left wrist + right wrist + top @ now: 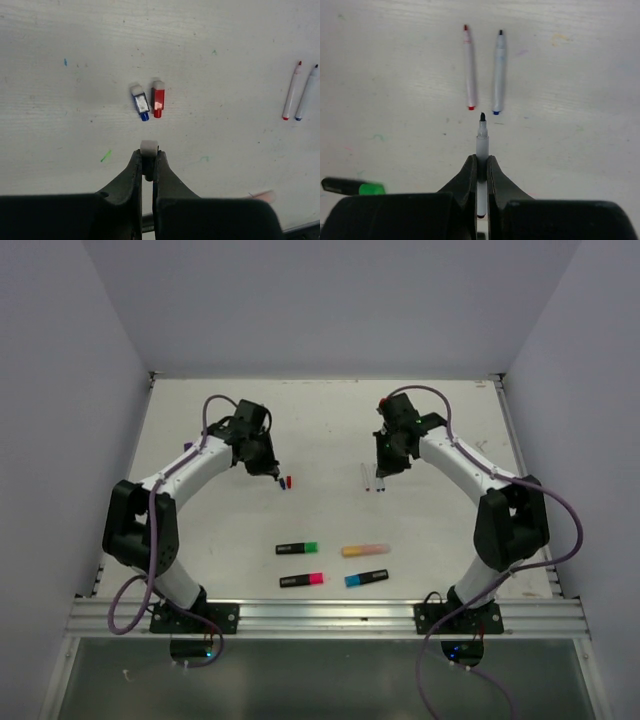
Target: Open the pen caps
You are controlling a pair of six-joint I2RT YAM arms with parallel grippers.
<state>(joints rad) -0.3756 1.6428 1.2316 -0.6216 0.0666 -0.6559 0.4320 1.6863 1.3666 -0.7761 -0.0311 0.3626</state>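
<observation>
Right wrist view puts the black-tipped pen (pixel 482 140) at the centre: a thin white barrel with its nib bare, pinched across the barrel by the right pincer (pixel 482 162), whose fingers press onto it from both sides. What is probably its cap, a small cap (pixel 149 148) with a pale end and a dark body, sits clamped in the left pincer (pixel 148 157), well apart from the pen. Both pieces look light, stiff and smooth-skinned. I judge that so narrow and round a barrel can swivel or slide in a pinch, and that the cap is small enough to pop out if squeezed off-centre, so a hold square across the middle suits each. Just beyond the held cap a blue cap (pixel 140 102) and a red cap (pixel 158 99) lie side by side on the table (pixel 60 100). Beyond the held pen a red-tipped pen (pixel 469 67) and a blue-tipped pen (pixel 498 70) lie near each other, nearly parallel and uncapped. Nearer the arm bases, the top view shows four highlighters that appear capped: a green-capped highlighter (pixel 297 548), a pink-capped highlighter (pixel 302 580), a peach-orange highlighter (pixel 364 550) and a blue-capped highlighter (pixel 367 578). Those are chunkier and should be easier to grip. I would expect a snug press fit, best met with one pincer on the barrel and the other on the coloured cap, pulling straight along the axis.
</observation>
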